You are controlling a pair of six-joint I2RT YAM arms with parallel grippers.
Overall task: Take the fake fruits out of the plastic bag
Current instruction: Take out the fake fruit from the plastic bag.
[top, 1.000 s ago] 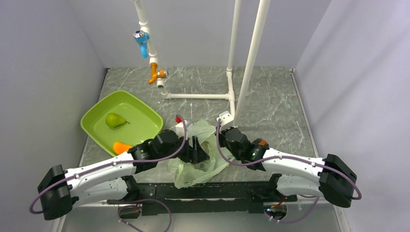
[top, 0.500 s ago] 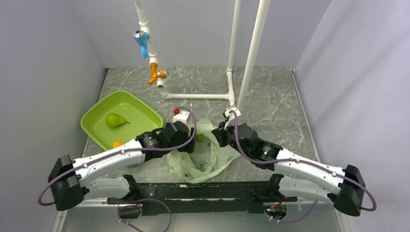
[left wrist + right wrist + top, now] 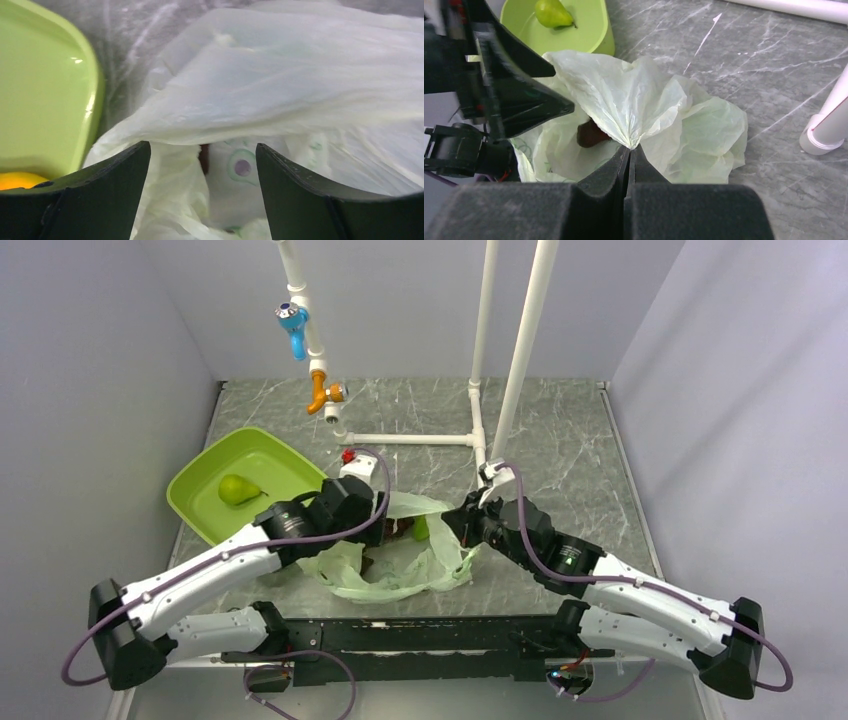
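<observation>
On marble tabletop (image 3: 560,440) | right claw (image 3: 629,148) pinched on crinkly translucent plastic bag (image 3: 624,100) | left claw (image 3: 202,150) spread wide

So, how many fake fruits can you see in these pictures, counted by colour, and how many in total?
Green: 2, the pear in the tray and a green piece in the open bag.
Orange: 1, an orange piece in the tray.
Dark red: 2, two dark red fruits inside the bag.
Total: 5.
</observation>
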